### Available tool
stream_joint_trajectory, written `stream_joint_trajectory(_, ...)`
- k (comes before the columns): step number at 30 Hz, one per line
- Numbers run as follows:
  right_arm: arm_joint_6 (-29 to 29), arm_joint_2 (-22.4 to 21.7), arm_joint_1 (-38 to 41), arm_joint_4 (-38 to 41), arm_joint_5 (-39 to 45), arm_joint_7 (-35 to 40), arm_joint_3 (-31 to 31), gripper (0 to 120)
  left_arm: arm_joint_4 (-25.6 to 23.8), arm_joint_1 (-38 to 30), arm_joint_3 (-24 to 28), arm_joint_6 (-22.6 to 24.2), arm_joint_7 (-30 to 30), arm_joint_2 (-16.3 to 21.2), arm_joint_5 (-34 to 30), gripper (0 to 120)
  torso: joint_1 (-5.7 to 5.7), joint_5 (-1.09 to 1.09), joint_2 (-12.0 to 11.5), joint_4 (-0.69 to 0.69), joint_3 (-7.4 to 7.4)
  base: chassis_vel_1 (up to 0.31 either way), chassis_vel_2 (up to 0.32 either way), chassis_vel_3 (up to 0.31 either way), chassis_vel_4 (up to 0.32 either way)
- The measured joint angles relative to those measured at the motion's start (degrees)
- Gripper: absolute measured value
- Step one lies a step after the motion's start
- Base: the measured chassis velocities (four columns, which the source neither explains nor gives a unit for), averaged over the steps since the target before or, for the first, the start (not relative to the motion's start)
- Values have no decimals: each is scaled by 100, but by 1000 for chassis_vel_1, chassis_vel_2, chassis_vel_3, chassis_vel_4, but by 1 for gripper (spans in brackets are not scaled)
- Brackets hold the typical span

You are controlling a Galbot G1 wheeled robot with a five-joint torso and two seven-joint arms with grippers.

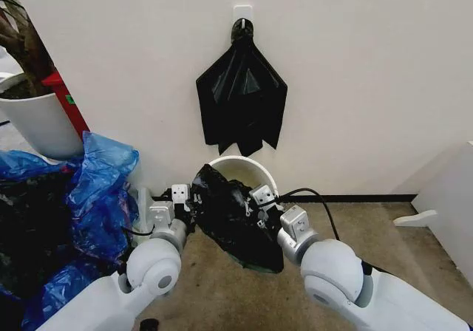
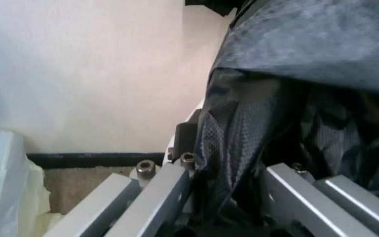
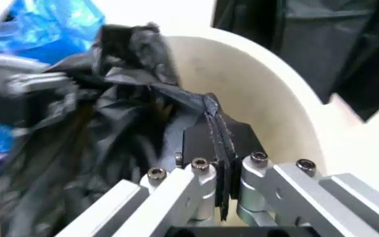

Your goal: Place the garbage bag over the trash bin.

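The trash bin [image 1: 250, 163], small, round and white, stands on the floor against the wall. The glossy black garbage bag [image 1: 230, 216] is stretched between both grippers above and in front of the bin's near rim, and it hides the bin's front side. My left gripper [image 1: 183, 196] grips the bag's left edge, and bunched black plastic [image 2: 242, 143] fills its jaws [image 2: 226, 177]. My right gripper [image 1: 260, 200] pinches the right edge, with its fingers [image 3: 222, 165] closed on a thin fold of the bag [image 3: 124, 123] beside the bin's inner wall [image 3: 255, 89].
More black bags [image 1: 242, 100] hang from a wall hook above the bin. Blue plastic bags [image 1: 96, 179] pile up at the left, below a white planter pot [image 1: 41, 120]. A white furniture piece [image 1: 443, 198] stands at the right. Bare carpet [image 1: 369, 231] lies between them.
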Motion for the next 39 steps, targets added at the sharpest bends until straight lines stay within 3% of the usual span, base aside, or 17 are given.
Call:
stream_joint_trajectory(6,-13,-220,237,-90,283,-10,526,0,-45,507,-114,-170,727,89,678,1,0,0,0,2,0,0,0,0,0)
stream_joint_trajectory(13,-42,-576,97,-165,319,-275,1159,0,-94,702,-144,-342,1184,165,999,1,0,0,0,-1,0,0,0,0,0)
stream_joint_trajectory(17,-51,-851,-193,-342,312,-987,1677,0,-144,719,-144,-459,1389,189,1026,1,0,1,0,0,0,0,0,0,0)
stream_joint_trajectory(33,2116,-1205,-325,-2181,112,-3809,2203,0,-202,700,-129,-981,2295,263,761,1,0,1,0,1,0,0,0,0,0)
stream_joint_trajectory(39,2630,-1025,-48,-2793,-4,-4119,1862,0,-261,740,-132,-1009,2577,285,650,1,0,2,0,-1,0,0,0,0,0)
